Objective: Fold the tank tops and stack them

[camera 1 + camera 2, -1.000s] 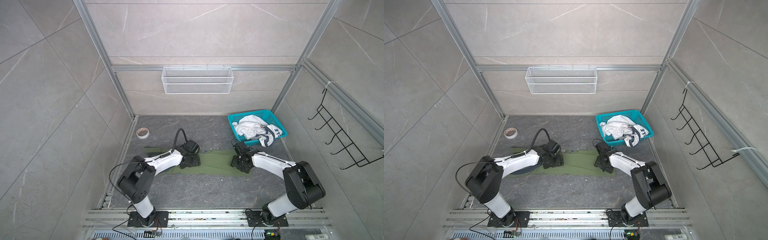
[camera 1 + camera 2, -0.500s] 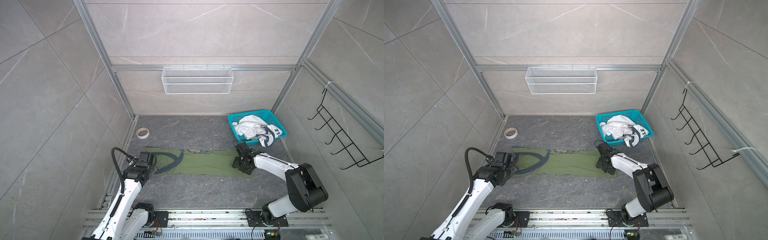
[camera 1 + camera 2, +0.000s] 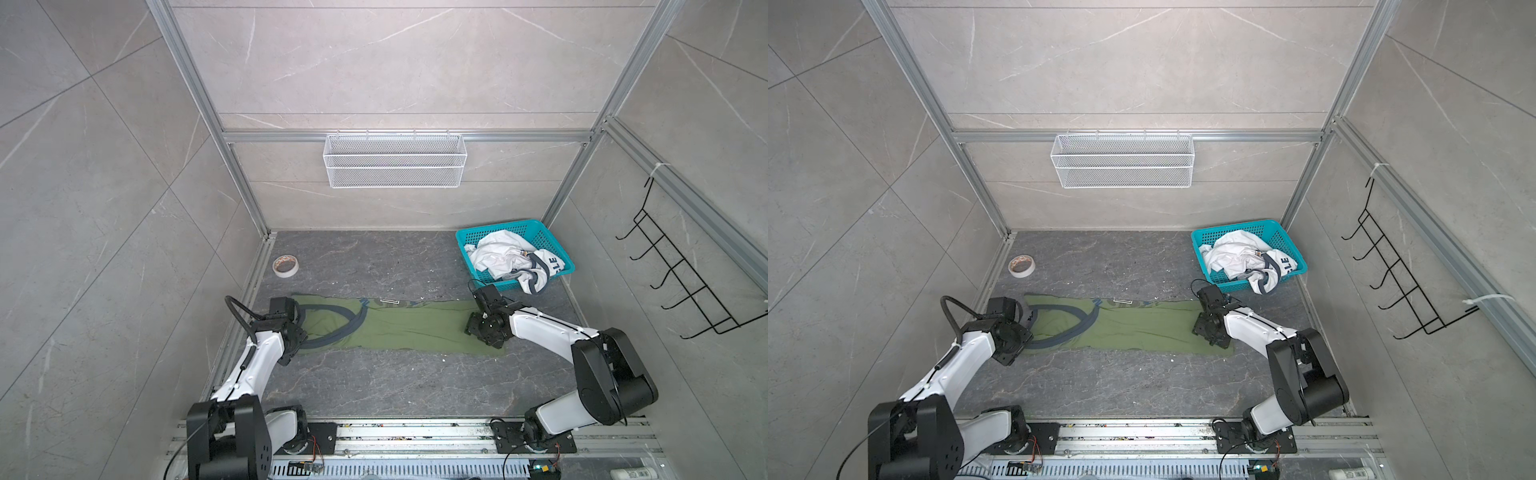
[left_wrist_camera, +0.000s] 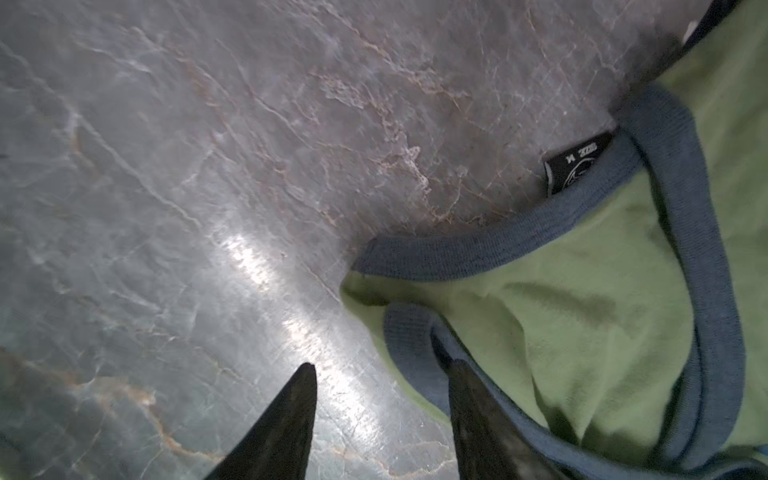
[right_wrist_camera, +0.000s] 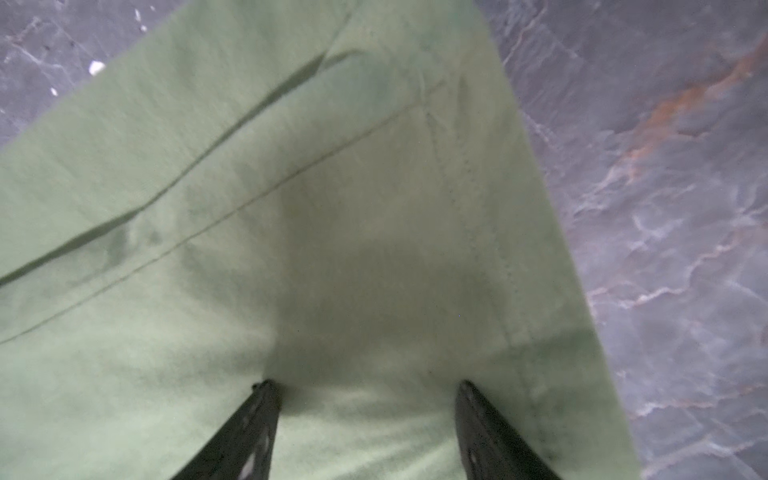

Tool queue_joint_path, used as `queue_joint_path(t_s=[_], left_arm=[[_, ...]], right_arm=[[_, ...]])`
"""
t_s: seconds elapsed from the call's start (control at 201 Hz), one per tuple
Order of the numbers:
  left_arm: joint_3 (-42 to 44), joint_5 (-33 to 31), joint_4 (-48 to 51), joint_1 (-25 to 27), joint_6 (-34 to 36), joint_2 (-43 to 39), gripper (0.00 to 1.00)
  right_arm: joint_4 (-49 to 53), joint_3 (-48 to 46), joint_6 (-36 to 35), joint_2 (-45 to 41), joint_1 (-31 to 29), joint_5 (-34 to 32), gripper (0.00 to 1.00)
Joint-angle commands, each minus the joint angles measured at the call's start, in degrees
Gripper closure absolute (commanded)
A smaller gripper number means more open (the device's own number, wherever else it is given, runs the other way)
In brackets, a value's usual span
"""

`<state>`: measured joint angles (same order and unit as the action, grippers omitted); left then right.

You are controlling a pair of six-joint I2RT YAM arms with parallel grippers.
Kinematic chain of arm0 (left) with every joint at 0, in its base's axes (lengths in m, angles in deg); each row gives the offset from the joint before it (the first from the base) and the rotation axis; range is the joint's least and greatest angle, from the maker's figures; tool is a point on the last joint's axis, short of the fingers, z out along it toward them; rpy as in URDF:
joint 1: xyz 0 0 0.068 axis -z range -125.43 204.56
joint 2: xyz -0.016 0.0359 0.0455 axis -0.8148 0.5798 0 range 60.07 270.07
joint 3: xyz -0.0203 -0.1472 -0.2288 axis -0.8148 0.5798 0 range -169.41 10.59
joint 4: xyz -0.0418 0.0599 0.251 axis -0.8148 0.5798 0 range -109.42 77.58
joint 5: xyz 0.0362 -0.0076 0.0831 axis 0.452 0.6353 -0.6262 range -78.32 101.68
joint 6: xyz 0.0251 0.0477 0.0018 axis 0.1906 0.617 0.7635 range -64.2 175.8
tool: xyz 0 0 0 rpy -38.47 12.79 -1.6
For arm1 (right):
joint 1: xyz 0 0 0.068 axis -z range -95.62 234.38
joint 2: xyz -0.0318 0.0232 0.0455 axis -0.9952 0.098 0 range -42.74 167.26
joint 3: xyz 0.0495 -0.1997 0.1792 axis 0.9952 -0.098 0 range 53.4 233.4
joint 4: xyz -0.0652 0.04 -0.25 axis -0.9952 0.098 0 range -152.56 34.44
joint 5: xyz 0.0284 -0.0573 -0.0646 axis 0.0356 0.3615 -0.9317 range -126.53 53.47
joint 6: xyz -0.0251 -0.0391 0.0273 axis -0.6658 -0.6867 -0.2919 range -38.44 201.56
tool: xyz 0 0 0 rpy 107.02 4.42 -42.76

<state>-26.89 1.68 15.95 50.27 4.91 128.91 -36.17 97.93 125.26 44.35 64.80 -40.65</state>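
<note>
Both top views: olive tank top [image 3: 409,330] folded lengthwise into a long strip on the table [image 3: 374,386], white tank top [image 3: 496,257] crumpled in the teal basket [image 3: 482,235]; left gripper [image 4: 382,368] fingers parted, one on the strap trim; right gripper [image 5: 365,384] fingers parted at the hem end, neither clenched.

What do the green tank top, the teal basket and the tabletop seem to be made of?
Green tank top: soft matte knit cloth, probably cotton jersey; stitched hem, soft creases. Its grey-blue trim: ribbed knit. Teal basket: moulded plastic, slightly glossy lattice walls. Tabletop: dark veined marble-look slab, stone or laminate unclear; semi-gloss, glare streak.
</note>
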Motion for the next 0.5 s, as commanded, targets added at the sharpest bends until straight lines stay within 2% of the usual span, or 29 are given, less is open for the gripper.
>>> queue_joint_path(t_s=[0.0,0.493], left_arm=[[-0.75,1.49,-4.1,-0.45,2.47,1.38,0.51],[-2.34,-1.97,-4.1,-1.14,4.15,4.22,0.89]], right_arm=[[-0.14,-1.89,-0.77,0.01,0.21,1.7,0.31],[0.67,-1.28,-1.29,1.01,0.84,0.23,0.31]])
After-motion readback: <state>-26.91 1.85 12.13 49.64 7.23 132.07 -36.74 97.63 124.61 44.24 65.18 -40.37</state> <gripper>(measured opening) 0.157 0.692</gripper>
